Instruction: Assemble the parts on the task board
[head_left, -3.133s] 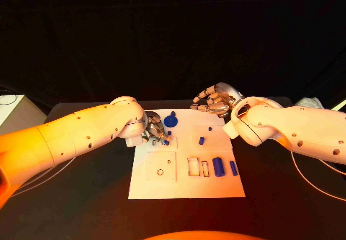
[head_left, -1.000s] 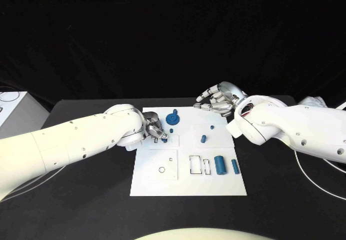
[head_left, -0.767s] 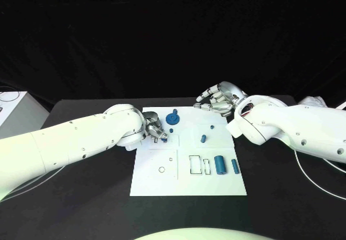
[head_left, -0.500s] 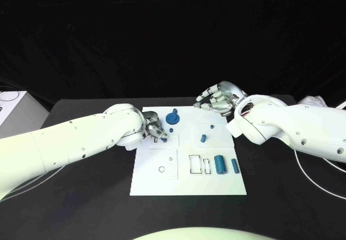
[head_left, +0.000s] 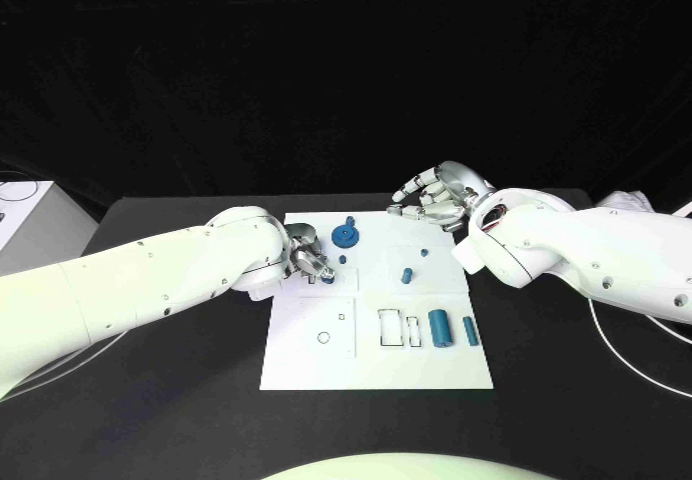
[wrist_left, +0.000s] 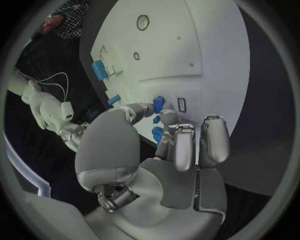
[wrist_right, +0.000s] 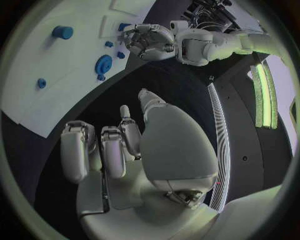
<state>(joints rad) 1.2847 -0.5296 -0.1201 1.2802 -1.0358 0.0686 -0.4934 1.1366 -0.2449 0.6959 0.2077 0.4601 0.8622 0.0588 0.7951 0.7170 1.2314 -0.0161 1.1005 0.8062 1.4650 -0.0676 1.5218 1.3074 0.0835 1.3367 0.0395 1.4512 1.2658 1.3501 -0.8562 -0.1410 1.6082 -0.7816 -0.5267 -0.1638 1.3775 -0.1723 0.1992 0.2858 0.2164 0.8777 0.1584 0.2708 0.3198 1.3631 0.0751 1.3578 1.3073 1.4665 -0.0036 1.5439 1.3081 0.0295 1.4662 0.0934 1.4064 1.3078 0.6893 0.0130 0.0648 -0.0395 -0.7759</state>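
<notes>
The white task board (head_left: 368, 365) lies in the middle of the black table. At its left edge my left hand (head_left: 307, 258) pinches a small blue part (head_left: 326, 279) between thumb and fingers. In the left wrist view that part (wrist_left: 158, 104) sits right beside a small rectangular slot (wrist_left: 182, 104). A blue gear-like disc (head_left: 345, 237) lies on the far part of the board and a small blue peg (head_left: 407, 276) in the middle. My right hand (head_left: 433, 205) hovers over the board's far right corner, fingers loosely bent, holding nothing.
A thick blue cylinder (head_left: 438, 327) and a thinner blue one (head_left: 469, 331) lie near the board's right edge, next to two rectangular outlines (head_left: 388, 329). A small ring (head_left: 323, 338) marks the near left panel. A white box (head_left: 32, 222) stands at the table's far left.
</notes>
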